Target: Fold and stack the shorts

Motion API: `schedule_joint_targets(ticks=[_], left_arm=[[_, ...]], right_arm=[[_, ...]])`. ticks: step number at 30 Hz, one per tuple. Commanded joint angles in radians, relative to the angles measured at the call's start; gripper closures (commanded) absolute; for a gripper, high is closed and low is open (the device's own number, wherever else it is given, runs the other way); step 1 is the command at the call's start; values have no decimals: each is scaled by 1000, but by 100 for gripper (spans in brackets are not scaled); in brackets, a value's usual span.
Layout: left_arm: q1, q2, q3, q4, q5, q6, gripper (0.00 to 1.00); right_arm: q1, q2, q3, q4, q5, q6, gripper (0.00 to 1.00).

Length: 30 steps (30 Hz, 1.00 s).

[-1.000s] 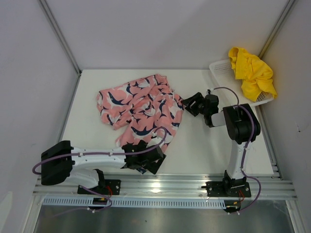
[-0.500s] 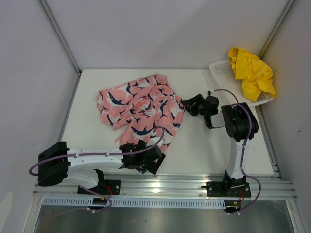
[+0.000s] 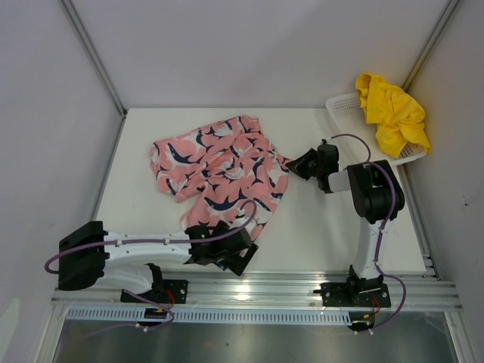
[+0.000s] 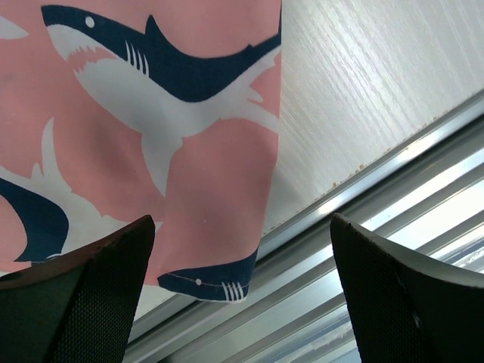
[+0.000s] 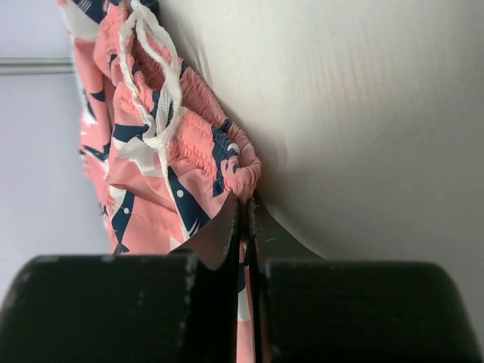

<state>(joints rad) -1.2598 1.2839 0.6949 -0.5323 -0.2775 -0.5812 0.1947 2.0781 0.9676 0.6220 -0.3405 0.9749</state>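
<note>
Barely started, nothing folded.
Grips pink shark-print shorts (image 3: 219, 170) on counter (image 3: 318, 227) by 3 o'clock waistband with right claw (image 3: 293, 163); holds left claw (image 3: 225, 257) wide open over 6 o'clock hem; leaves yellow shorts (image 3: 392, 113) in 2 o'clock basket (image 3: 342, 106).

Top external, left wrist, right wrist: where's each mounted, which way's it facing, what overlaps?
Top external: above and behind the bases, looking down at the table; shows left arm, right arm, shark-print shorts, yellow shorts on the basket.
Left wrist: on the left arm, looking down through the open left gripper at a hem by the table's near edge.
Right wrist: on the right arm, looking along the table; right gripper shut on the waistband.
Shared: all show the shark-print shorts.
</note>
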Motion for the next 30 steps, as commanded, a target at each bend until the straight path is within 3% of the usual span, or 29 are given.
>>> schedule_joint_targets(ticks=[1,7,10,11,13,14,18,19,20,30], left_arm=[[-23,-47,-21,29,40,64,1],[-43,-32,-41,11,8,67,2],[-43,-2,-37,28,-5,66,13],[-43,23,-34,34,-6,67,22],[-44,61,-29,54,-3,72,29],[-44,72,-32,63,1,72,42],[-44,107,-40,115,56,96,74],[-44,106,-41,124,75,103,91],[-44,101,-43,129,99,103,99],[-29,-144,-9,11,230,75,100]], right_arm=[[-1,-105,63,-256,96,-165,100],[-3,-153,117,-384,121,-245,100],[-5,-148,137,-403,109,-257,100],[-5,-148,140,-410,106,-260,100],[-3,-144,155,-433,107,-266,100],[-3,-142,163,-449,110,-274,100],[-3,-136,264,-586,164,-364,100],[-3,-133,282,-660,176,-380,100],[-6,-131,301,-689,188,-393,100],[-51,-82,459,-887,248,-502,100]])
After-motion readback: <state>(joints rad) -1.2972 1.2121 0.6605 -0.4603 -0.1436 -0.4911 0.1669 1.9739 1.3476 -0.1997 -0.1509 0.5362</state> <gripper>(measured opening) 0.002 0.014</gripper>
